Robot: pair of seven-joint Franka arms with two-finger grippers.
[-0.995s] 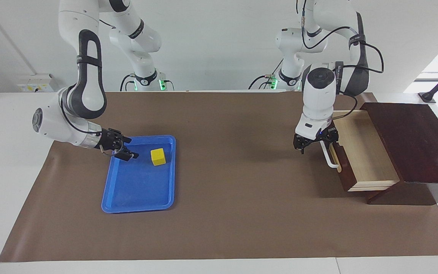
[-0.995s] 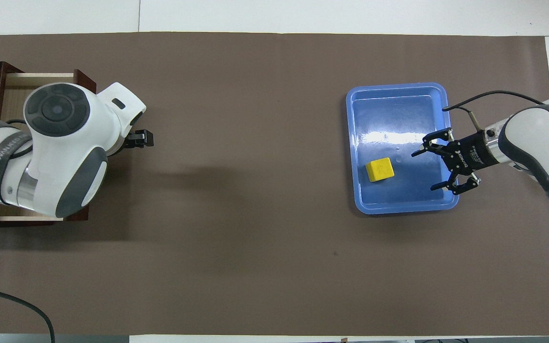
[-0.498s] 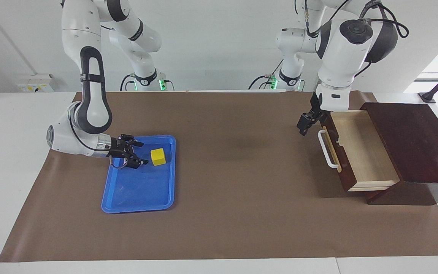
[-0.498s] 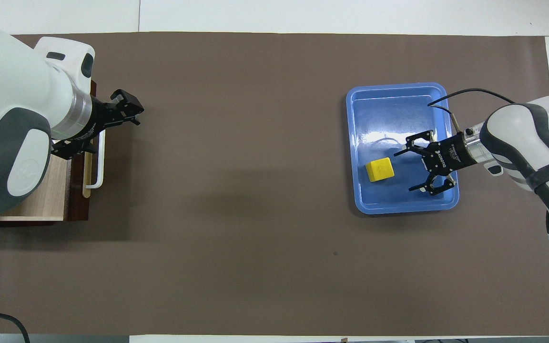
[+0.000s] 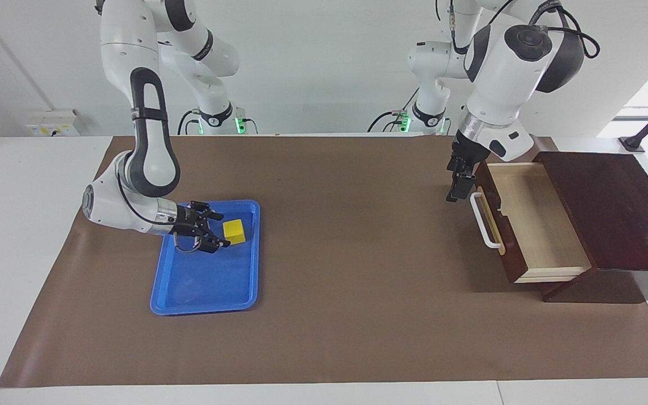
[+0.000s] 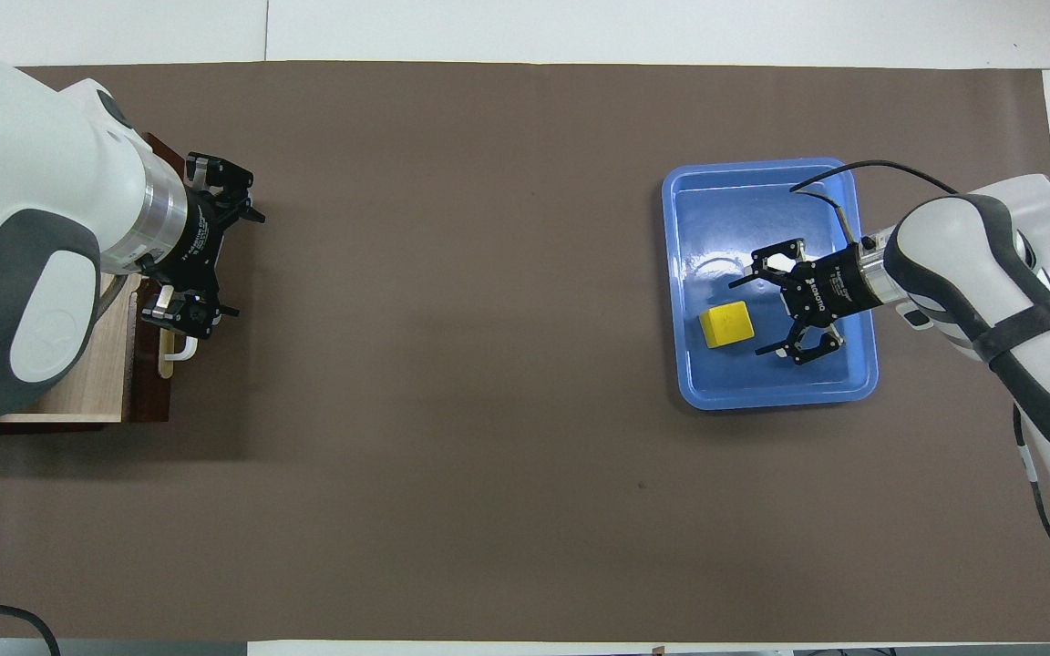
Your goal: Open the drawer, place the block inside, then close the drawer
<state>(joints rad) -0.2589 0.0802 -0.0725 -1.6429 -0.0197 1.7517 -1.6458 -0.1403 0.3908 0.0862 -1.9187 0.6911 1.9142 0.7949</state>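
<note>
The yellow block lies in the blue tray, in the half nearer the robots. My right gripper is open and low in the tray, right beside the block on the right arm's side, fingertips level with its edge and not closed on it. The overhead view shows the block, the right gripper and the tray. The dark wooden box's drawer is pulled open and its pale inside is empty. My left gripper is open in the air over the white handle, holding nothing.
The dark wooden box stands at the left arm's end of the brown mat. In the overhead view the left arm's wrist covers much of the drawer; the left gripper hangs over the handle.
My right gripper has slid across the tray up to the block, still open. My left gripper has lifted off the drawer handle and turned. The drawer stays open.
</note>
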